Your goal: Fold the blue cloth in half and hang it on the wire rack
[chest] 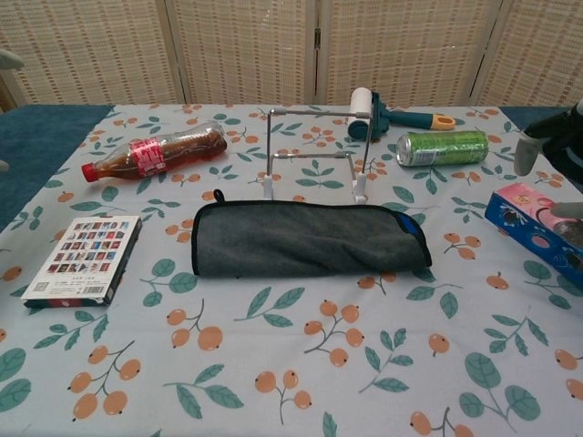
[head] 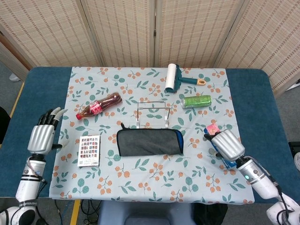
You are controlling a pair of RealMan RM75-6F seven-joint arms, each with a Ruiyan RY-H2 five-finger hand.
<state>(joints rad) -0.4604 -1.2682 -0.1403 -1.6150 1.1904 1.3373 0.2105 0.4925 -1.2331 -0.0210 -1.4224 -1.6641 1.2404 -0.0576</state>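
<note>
The cloth (head: 150, 142) lies folded into a long grey strip on the tablecloth, with blue lining showing at its right end (chest: 305, 238). Just behind it the wire rack (head: 152, 115) stands bare and upright (chest: 314, 150). My left hand (head: 43, 136) hovers over the blue table surface well to the left of the cloth, fingers stretched out and holding nothing. My right hand (head: 225, 145) is off to the right of the cloth, above a blue box, fingers apart and empty; the chest view catches only its fingers (chest: 528, 153) at the frame edge.
A cola bottle (head: 99, 106) lies at the back left, and a small book (head: 89, 150) sits left of the cloth. Behind the rack are a green can (head: 197, 101) and a lint roller (head: 172, 78). A blue box (chest: 537, 232) sits at the right.
</note>
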